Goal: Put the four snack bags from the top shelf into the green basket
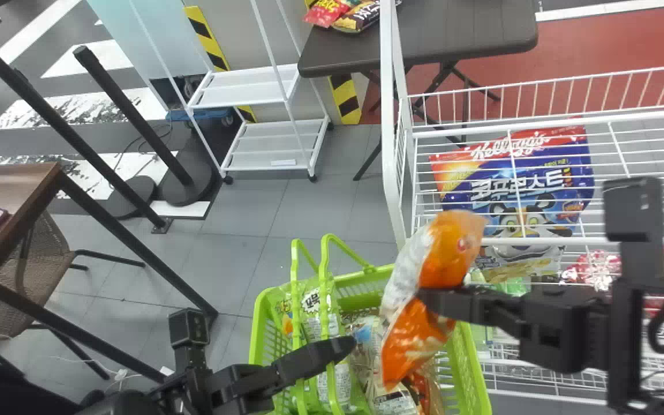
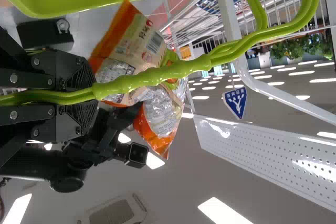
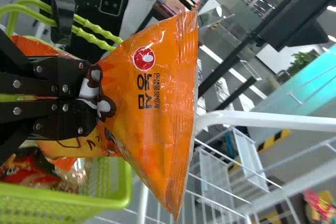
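Note:
My right gripper (image 1: 429, 301) is shut on an orange and white snack bag (image 1: 452, 245), pinched at its middle and hanging over the right part of the green basket (image 1: 475, 377). In the right wrist view the bag's orange face (image 3: 163, 103) spreads out beyond the gripper (image 3: 95, 98). My left gripper (image 1: 332, 350) is shut on the basket's two handles (image 1: 325, 300); in the left wrist view the handles (image 2: 157, 75) run out from between the fingers of the gripper (image 2: 88, 94). Several snack bags (image 1: 366, 351) lie inside the basket.
A white wire rack (image 1: 391, 144) stands at the right, with a large blue and red bag (image 1: 516, 190) behind its wires and red packages (image 1: 594, 270) lower down. A dark table (image 1: 441, 40) is behind it. At the left are a brown table (image 1: 15, 202) and black posts (image 1: 136, 121).

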Available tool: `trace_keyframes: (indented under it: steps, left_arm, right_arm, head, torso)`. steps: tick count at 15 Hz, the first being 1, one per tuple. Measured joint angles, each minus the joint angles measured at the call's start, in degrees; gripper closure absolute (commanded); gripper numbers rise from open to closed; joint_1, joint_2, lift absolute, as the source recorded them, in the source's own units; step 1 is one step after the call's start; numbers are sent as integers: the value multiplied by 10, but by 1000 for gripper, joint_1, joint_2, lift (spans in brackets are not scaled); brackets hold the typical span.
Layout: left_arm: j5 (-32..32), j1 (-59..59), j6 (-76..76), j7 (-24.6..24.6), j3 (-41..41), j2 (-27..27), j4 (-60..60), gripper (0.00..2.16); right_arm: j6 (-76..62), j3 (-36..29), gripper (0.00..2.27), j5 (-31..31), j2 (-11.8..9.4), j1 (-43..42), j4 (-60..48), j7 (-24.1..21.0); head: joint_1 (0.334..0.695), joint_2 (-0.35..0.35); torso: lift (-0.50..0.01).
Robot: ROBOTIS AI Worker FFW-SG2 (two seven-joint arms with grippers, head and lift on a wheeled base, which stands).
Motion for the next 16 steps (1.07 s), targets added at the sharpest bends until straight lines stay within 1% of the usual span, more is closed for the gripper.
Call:
trace_keyframes:
  steps: [2, 3, 4, 5, 6, 7, 9, 11, 13, 16]
  left_arm:
    - [0, -1, 0, 0, 0, 1, -1, 2148]
    - [1, -1, 0, 0, 0, 1, -1, 2145]
    - [1, -2, 0, 0, 0, 1, -1, 2148]
    - [1, -2, 0, 0, 0, 1, -1, 2148]
    - [1, -2, 0, 0, -1, 1, 0, 2145]
    - [1, -2, 0, 0, -1, 1, 0, 2148]
    - [1, -3, 0, 0, -1, 1, 1, 2145]
    - [1, -3, 0, 0, -1, 1, 1, 2145]
    - [1, -4, 0, 0, -2, 1, 1, 2148]
    - [1, -4, 0, 0, -3, 1, 0, 2145]
  right_arm:
    - [32, 13, 2243, -16, 1, -24, 56, -7]
    - [49, 19, 2125, -20, 1, -38, 83, -13]
    - [56, 26, 1447, -18, 0, -51, 105, -17]
    - [58, 36, 191, -7, 0, -61, 120, -19]
    - [56, 50, -1, 17, -1, -69, 130, -19]
    - [54, 60, -1, 42, -1, -72, 134, -17]
    - [59, 62, 46, 57, -3, -76, 135, -1]
    - [81, 39, 49, 30, -7, -78, 133, 25]
    - [109, -4, 49, -21, -9, -79, 125, 54]
    - [125, -75, 43, -56, -11, -66, 90, 73]
  head:
    - [695, 350]
    - [695, 350]
    - [695, 350]
    - [695, 350]
    - [695, 350]
    - [695, 350]
    - [695, 350]
    - [695, 350]
    - [695, 350]
    - [695, 350]
  torso:
    - [0]
    - [0]
    - [0]
    - [0]
    - [0]
    - [0]
    - [0]
    - [0]
    - [0]
    - [0]
